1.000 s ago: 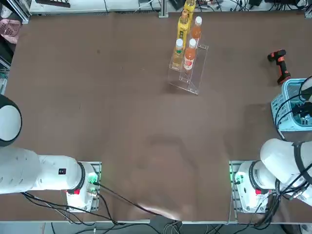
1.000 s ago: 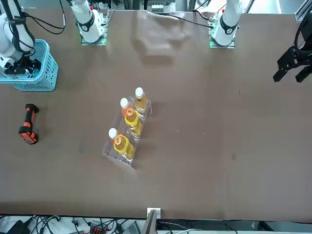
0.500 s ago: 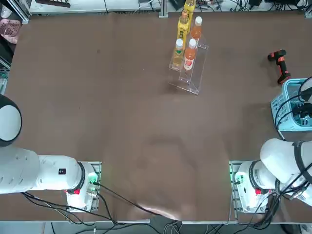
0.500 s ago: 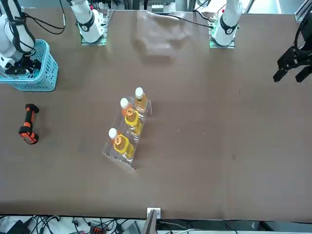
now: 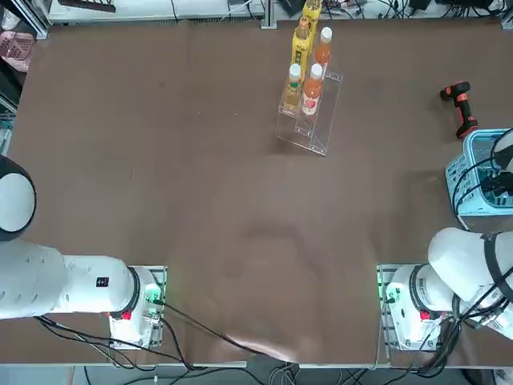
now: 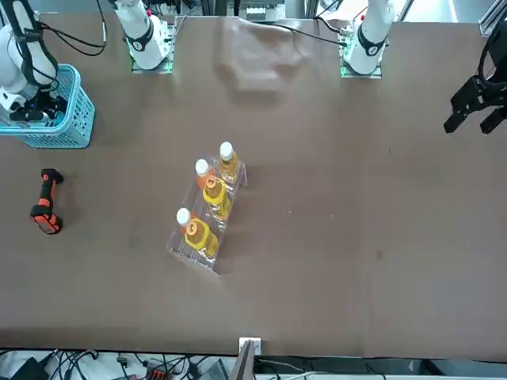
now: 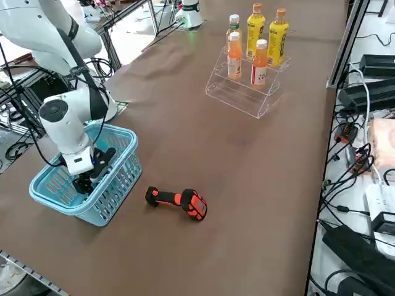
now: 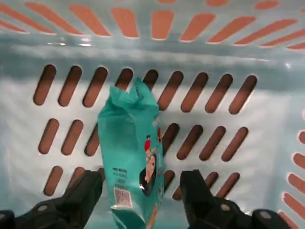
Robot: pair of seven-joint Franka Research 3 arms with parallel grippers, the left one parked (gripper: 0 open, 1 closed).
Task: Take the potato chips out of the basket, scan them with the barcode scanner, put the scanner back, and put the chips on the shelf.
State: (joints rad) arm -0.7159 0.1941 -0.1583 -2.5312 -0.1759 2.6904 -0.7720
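Only the wrist view shows the potato chips [image 8: 131, 157] between the right gripper [image 8: 143, 191]'s 2 spread fingers, seemingly untouched, inside the basket [image 7: 117, 179].

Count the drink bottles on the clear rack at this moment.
5. Two orange bottles, and, stand on the lower step of the rack; two yellow ones and an amber one stand on the step behind. None looks hidden.

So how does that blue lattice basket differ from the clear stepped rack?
The light blue plastic lattice basket is opaque; the clear acrylic stepped rack is see-through. The basket holds a teal packet, with the right tool open around it; the rack holds orange and yellow bottles. Both stand on the brown table.
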